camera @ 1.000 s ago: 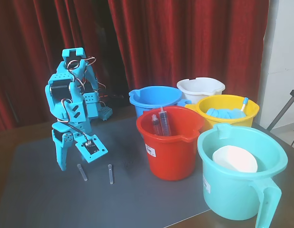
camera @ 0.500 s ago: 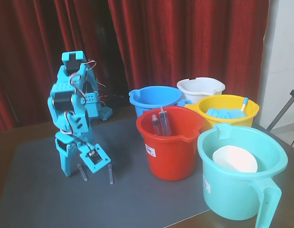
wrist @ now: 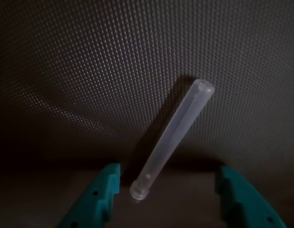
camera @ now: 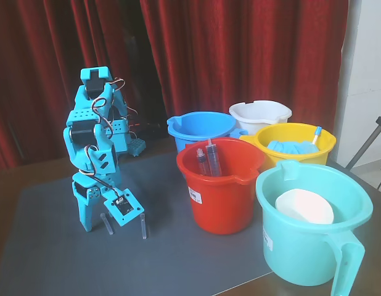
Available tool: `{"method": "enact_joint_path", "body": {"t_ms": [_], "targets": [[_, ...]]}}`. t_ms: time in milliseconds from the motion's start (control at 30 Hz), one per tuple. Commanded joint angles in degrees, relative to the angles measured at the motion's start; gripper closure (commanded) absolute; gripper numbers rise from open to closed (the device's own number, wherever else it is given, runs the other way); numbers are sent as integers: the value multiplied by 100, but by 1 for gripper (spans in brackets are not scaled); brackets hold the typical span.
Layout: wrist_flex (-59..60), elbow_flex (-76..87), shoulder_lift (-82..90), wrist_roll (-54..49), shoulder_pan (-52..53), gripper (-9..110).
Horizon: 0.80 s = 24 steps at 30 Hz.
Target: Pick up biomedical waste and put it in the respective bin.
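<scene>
second clear tube (camera: 143,226) beside gripper (camera: 98,223)

The blue arm's gripper (camera: 110,221) pointed down at the grey mat (camera: 49,253), close over a clear tube (camera: 106,223), with a second tube (camera: 143,226) just at its three o'clock. Buckets clustered at three o'clock from the arm: red (camera: 220,185), blue (camera: 200,129), white bucket (camera: 259,116), yellow (camera: 294,145), and a teal one (camera: 311,225) nearest me.
</scene>
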Motion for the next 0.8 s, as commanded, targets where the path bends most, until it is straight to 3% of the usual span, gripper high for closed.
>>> {"method": "enact_joint_path", "body": {"t_ms": [0, 300, 767], "targets": [[-105, -44, 26, 18, -18, 88], [-185, 70, 26, 264, 0, 102], [-211, 211, 123, 457, 132, 102]]}}
